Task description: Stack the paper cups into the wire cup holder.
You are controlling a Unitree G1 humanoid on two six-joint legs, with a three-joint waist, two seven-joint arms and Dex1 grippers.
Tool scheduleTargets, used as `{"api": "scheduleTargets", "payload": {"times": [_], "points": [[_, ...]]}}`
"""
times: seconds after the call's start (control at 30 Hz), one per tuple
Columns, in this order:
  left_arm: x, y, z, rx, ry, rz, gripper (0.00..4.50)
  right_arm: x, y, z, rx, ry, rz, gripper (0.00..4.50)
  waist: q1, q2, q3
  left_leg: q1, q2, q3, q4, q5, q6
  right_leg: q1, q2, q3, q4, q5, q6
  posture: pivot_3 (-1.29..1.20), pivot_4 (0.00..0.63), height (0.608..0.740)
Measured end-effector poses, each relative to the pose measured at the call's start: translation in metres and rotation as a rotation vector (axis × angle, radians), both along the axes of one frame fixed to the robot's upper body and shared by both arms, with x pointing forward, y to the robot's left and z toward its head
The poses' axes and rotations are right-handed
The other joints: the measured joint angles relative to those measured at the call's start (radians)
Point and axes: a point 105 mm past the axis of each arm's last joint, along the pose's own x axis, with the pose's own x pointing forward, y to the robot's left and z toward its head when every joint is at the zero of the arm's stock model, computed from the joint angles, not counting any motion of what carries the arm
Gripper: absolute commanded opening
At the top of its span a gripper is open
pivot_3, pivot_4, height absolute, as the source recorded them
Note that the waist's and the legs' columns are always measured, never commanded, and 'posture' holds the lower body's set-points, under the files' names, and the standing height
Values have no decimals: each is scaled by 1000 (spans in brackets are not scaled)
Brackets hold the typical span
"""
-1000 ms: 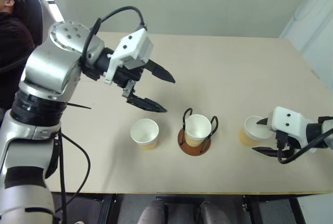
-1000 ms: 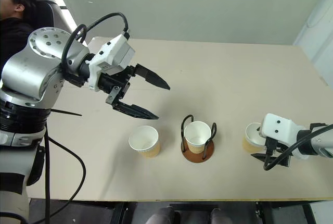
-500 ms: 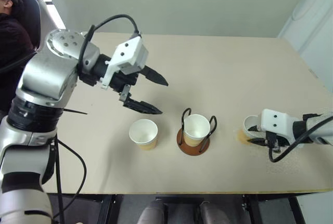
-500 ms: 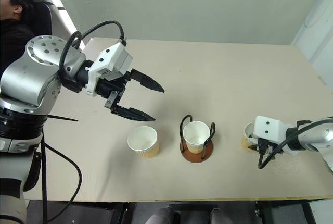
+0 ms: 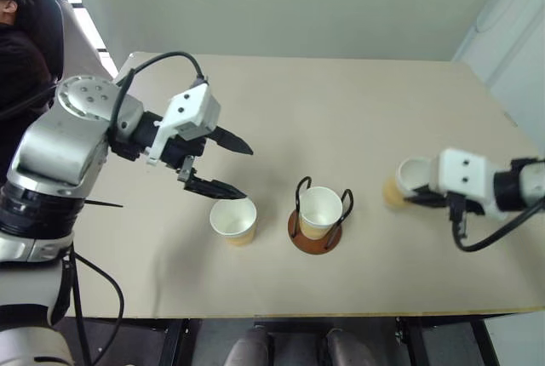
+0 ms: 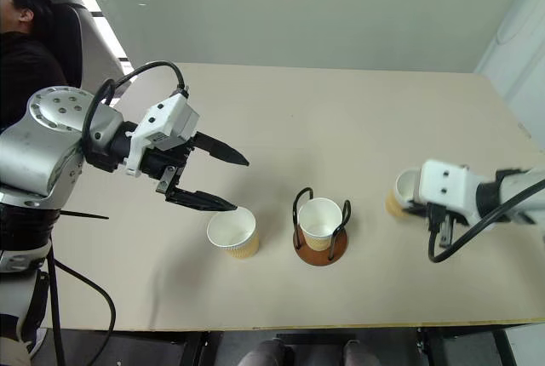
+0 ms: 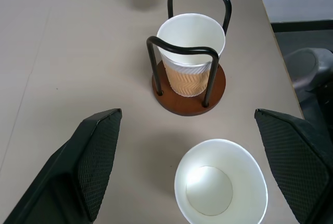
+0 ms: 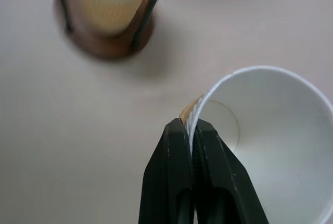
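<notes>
Left gripper hangs over table, fingers spread wide, lower fingertip just above rim of loose cup. Wire cup holder at centre, one cup seated upright between its black loops. On the right, right gripper pinched tight on wall of third cup, cup tilted, clear of tabletop. Person in dark top at far left edge.

One cup sits in the holder, between two others.
</notes>
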Motion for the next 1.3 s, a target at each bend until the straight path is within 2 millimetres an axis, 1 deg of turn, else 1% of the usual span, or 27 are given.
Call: {"api": "scheduleTargets", "payload": {"times": [0.1,0.2,0.23,0.3,0.37,0.43,0.6,0.73,0.9,1.0,1.13,1.3], "points": [[-1,0,-1,3,0,-4,4402,-6,17,29,36,-53,66,35,0,0,0,0,0,0,0,0,0,0,0,0,-1,0,0,0,150,740],[-1,-3,-2,3,-2,-26,4402,-19,44,66,76,-134,180,35,-2,0,0,0,0,-1,-1,0,0,-1,0,0,0,0,0,0,150,740],[0,-4,-2,6,-6,-34,4402,-23,51,73,81,-150,213,35,-1,0,0,0,0,-2,-1,0,0,0,0,-1,-1,0,-1,0,150,740],[3,-5,-3,4,-1,-35,4402,-27,67,76,117,-126,280,35,-3,-1,0,0,0,-2,0,0,0,0,0,-1,-1,-1,-1,0,150,740],[6,-9,-3,1,-7,-45,4402,-26,78,71,133,-78,313,35,-2,-1,0,0,-1,-2,0,0,0,0,0,-1,-1,-1,-1,0,150,740],[8,-11,-2,-4,-13,-51,4402,-25,82,63,126,-37,324,35,1,-1,0,-1,-1,-3,0,0,0,0,0,-1,-1,-1,-1,0,150,740],[10,-13,-4,1,-10,-58,4402,-24,85,51,95,21,335,35,-1,-1,0,-2,-1,-3,-1,0,0,-2,0,-1,-2,-1,-1,0,150,740],[11,-13,-4,3,-13,-60,4402,-23,84,44,66,31,337,35,-1,-1,0,-2,-1,-3,-1,0,0,-2,0,-1,-2,-1,-1,0,150,740],[12,-12,-3,1,-12,-56,4402,-28,86,28,34,84,360,35,-1,-1,0,-2,-1,-3,-1,0,0,-2,0,-1,-2,-1,-1,0,150,740],[12,-14,-2,-1,-18,-61,4402,-30,86,24,22,90,369,35,-1,-1,0,-2,-1,-3,-1,0,0,-2,0,-1,-2,-1,-1,0,150,740],[13,-14,-3,3,-18,-61,4402,-29,90,12,7,112,387,35,-1,-1,0,-2,-1,-3,-1,0,0,-2,0,-1,-2,-1,-1,0,150,740],[13,-14,-3,4,-18,-61,4402,-25,93,6,-17,96,401,35,-1,-1,0,-2,-1,-3,-1,0,0,-2,0,-1,-2,-1,-1,0,150,740]]}}
